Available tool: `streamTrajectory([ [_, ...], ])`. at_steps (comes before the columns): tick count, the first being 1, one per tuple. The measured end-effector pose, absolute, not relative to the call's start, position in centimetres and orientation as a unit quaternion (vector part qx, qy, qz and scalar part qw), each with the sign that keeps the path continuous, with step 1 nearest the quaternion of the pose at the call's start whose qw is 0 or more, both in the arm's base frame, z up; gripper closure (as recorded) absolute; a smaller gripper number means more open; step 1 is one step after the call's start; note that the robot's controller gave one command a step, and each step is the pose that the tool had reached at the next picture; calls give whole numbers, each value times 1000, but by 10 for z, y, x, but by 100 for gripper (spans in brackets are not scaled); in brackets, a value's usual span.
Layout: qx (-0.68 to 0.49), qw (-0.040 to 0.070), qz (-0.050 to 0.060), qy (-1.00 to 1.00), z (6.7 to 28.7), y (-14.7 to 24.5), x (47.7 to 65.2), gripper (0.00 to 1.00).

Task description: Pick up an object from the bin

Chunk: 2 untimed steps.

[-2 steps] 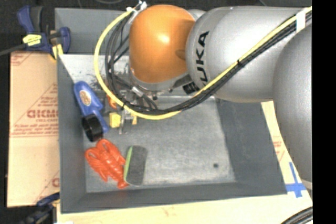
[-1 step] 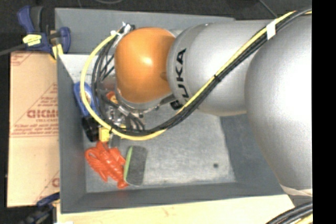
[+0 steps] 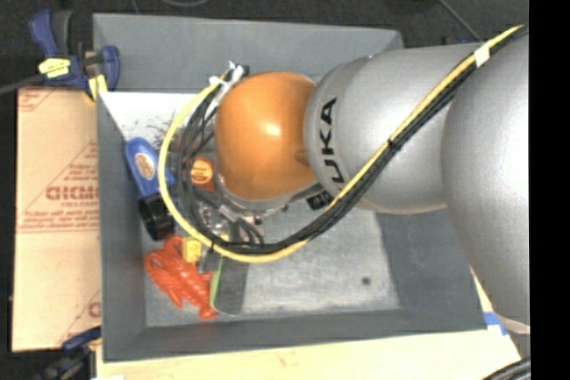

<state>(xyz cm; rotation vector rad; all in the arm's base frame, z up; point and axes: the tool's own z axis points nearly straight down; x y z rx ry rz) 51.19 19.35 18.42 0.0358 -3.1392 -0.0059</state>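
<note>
Orange-red plastic, knobbly and with little legs, makes up the toy creature (image 3: 178,280) that lies in the near left corner of the bin (image 3: 312,49). It is one of the few things closest to the gripper (image 3: 224,222); which of them the gripper is over cannot be told. At the creature's right end lies a dark, flat, oblong strip (image 3: 228,285) with a yellowish-green edge, touching it or nearly so. A small yellow-orange piece (image 3: 191,249) sits just behind the creature, and a black, rounded, knob-like piece (image 3: 156,218) lies by the left wall. Further back along that wall is a blue, glossy, elongated object (image 3: 141,163) with a pale patch. The bin is dull grey metal with sloping walls and a flat, speckled floor. The gripper hangs over its left half, under the arm's smooth orange cover (image 3: 263,133) and looped black and yellow cables (image 3: 178,147). Whether it is released or clenched cannot be told.
</note>
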Motion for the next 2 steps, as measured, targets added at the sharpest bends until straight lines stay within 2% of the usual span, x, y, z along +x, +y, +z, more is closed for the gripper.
streamTrajectory([
  [1,-31,-4,0,-999,152,164,497,0],
  [2,-38,5,1,-999,136,134,498,0],
])
